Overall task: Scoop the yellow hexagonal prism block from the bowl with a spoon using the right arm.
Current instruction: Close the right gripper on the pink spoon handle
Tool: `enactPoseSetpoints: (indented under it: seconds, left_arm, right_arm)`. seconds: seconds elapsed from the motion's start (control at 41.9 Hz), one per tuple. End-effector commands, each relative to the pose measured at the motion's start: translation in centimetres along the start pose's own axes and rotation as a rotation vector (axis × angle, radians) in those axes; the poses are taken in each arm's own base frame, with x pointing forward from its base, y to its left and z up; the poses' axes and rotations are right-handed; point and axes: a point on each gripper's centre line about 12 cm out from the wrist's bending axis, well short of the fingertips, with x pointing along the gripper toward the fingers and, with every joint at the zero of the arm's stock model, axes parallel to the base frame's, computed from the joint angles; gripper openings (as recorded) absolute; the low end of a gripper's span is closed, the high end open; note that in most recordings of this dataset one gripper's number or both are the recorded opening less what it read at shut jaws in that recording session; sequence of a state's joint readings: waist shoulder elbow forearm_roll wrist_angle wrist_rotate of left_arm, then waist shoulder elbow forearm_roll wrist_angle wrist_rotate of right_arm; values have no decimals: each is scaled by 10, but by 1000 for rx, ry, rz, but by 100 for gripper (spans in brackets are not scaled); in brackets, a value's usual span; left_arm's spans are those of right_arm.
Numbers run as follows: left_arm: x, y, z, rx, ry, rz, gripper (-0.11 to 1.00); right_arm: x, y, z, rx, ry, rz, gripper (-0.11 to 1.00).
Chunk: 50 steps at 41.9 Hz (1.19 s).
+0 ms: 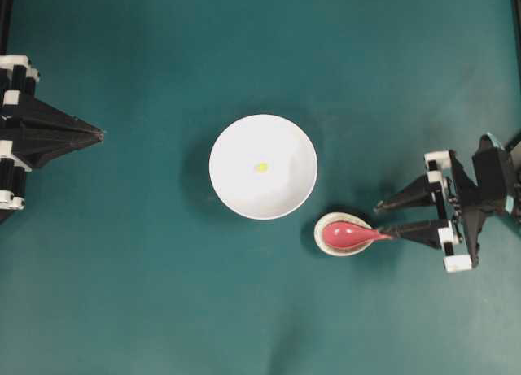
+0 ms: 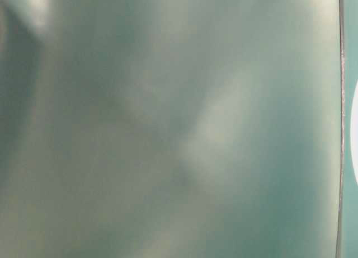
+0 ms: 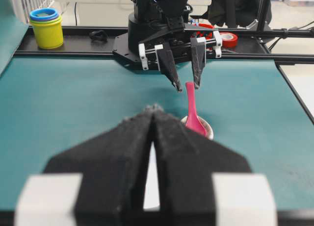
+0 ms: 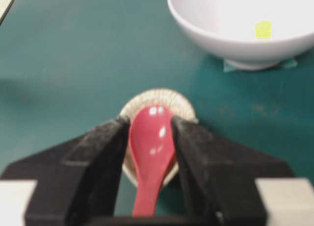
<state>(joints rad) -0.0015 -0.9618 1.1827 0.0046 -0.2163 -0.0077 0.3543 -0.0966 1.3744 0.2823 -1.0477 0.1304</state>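
Observation:
The white bowl [image 1: 244, 196] stands mid-table with the tiny yellow hexagonal prism block [image 1: 261, 167] lying inside it; the right wrist view shows the bowl [image 4: 221, 42] and the block [image 4: 263, 29] too. The pinkish-red spoon [image 1: 350, 233] rests with its scoop in a small speckled spoon rest [image 1: 326, 246], handle pointing right. My right gripper [image 1: 384, 220] is open, and in its wrist view [image 4: 150, 122] the fingers flank the spoon [image 4: 152, 142] without closing on it. My left gripper [image 1: 101, 134] is shut and empty at the left edge, far from the bowl.
In the left wrist view a yellow cup stack with blue rings [image 3: 46, 27] and a red tape roll [image 3: 228, 38] sit beyond the table's far black rail. Teal tape [image 4: 287, 64] lies at the bowl's foot. The table-level view is mostly a teal blur.

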Motion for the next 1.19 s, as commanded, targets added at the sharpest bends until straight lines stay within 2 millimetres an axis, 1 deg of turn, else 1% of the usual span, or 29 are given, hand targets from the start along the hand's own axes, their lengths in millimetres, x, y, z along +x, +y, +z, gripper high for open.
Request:
enactPoseSetpoints:
  seconds: [0.0,0.31,0.692,1.169]
  left_arm:
    - [2,0,4,0,-6,0,-1]
    - [2,0,2,1,8,-2,-1]
    - [2,0,1,1,17,-2,-1]
    - [2,0,1,0,20,-2,-1]
  right_arm:
    - [-2,3,0,4,-26,-2,47]
    - [-9,11,-15,-22,-23,5,47]
    - [0,12,-30,-53,21,-8,47]
    - [-1,8,-37,-64,48,-27,47]
